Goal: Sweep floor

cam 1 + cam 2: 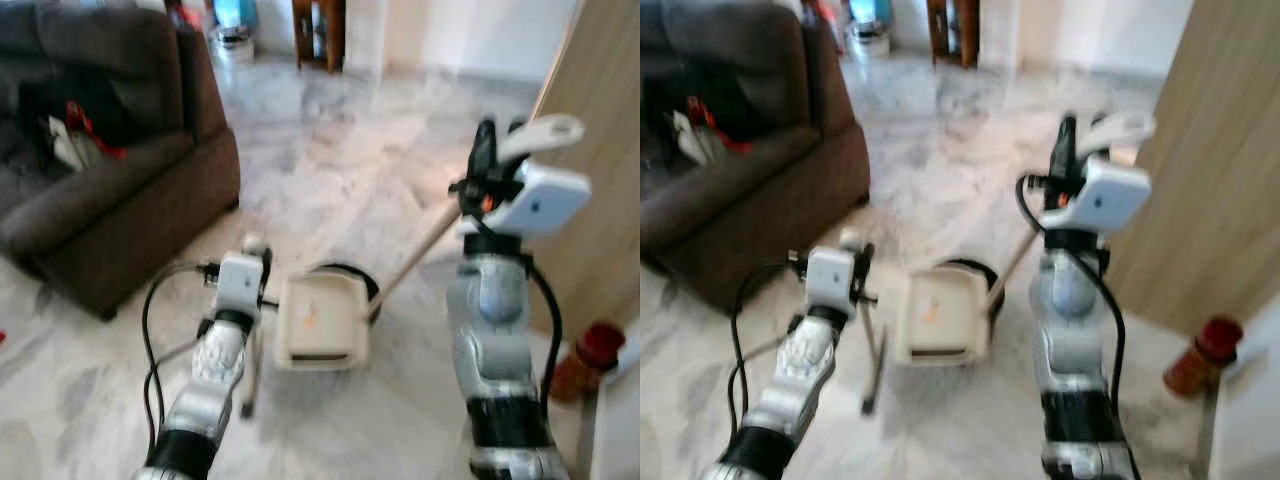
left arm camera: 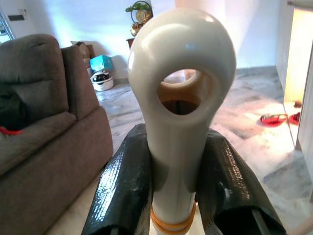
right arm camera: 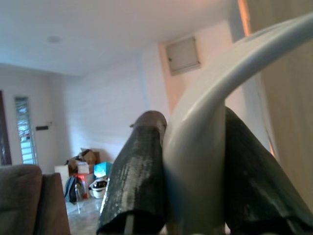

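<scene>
My left gripper (image 1: 252,256) is shut on the cream dustpan handle (image 2: 180,73), whose looped end sticks out past the black fingers (image 2: 124,188). The cream dustpan (image 1: 320,320) sits low over the marble floor just right of that gripper, and a thin rod (image 1: 250,380) runs from the gripper down to the floor. My right gripper (image 1: 497,140) is raised at the right, shut on the white curved top of the broom handle (image 3: 205,117). The broom stick (image 1: 415,255) slants down to dark bristles (image 1: 345,272) behind the dustpan.
A dark brown sofa (image 1: 110,200) with clothes on it stands at the left. A wooden door panel (image 1: 600,170) rises at the right, with a red-capped object (image 1: 590,355) at its foot. Wooden furniture (image 1: 320,30) stands far back. Pale marble floor (image 1: 330,160) lies ahead.
</scene>
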Robot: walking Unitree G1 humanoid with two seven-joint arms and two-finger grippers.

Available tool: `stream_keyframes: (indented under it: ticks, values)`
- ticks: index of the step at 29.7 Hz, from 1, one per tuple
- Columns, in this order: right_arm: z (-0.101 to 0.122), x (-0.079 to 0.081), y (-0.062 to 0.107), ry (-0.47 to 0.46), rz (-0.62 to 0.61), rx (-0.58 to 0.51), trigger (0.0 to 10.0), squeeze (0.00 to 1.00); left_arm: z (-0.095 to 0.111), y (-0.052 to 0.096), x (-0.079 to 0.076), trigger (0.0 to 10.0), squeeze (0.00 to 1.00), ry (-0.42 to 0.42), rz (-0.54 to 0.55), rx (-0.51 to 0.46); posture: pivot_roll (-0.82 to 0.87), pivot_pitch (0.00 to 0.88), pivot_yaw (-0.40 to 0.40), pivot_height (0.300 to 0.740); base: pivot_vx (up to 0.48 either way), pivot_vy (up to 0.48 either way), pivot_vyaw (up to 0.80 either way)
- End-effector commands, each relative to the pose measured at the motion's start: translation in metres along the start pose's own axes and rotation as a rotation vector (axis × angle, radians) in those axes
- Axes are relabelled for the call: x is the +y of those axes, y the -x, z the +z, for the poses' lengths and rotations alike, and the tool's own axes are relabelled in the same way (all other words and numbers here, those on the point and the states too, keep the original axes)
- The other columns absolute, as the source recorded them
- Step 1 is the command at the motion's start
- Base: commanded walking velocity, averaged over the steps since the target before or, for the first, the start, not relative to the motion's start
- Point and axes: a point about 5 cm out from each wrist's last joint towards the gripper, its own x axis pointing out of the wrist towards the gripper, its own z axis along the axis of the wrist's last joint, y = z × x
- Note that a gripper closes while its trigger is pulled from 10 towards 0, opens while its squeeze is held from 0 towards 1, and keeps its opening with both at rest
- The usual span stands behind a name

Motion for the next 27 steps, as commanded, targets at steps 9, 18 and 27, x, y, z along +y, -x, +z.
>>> stream_keyframes:
  ticks: [9, 18, 27]
  values:
    - [0.0168, 0.0118, -0.005, -0.059, 0.023, -0.071, 10.0, 0.0, 0.0106, -0.0036, 0.0075, 10.0, 0.0, -0.036, 0.015, -0.057, -0.03, 0.0, 0.048, 0.74, 0.342, 0.0, 0.0]
    - [0.0174, 0.0129, -0.0051, -0.06, 0.028, -0.07, 10.0, 0.0, 0.0105, -0.0034, 0.0071, 10.0, 0.0, -0.034, 0.015, -0.057, -0.03, 0.0, 0.045, 0.74, 0.342, 0.0, 0.0]
    - [0.018, 0.0138, -0.005, -0.063, 0.03, -0.07, 10.0, 0.0, 0.0102, -0.0026, 0.0072, 10.0, 0.0, -0.033, 0.014, -0.054, -0.02, 0.0, 0.045, 0.74, 0.343, 0.0, 0.0]
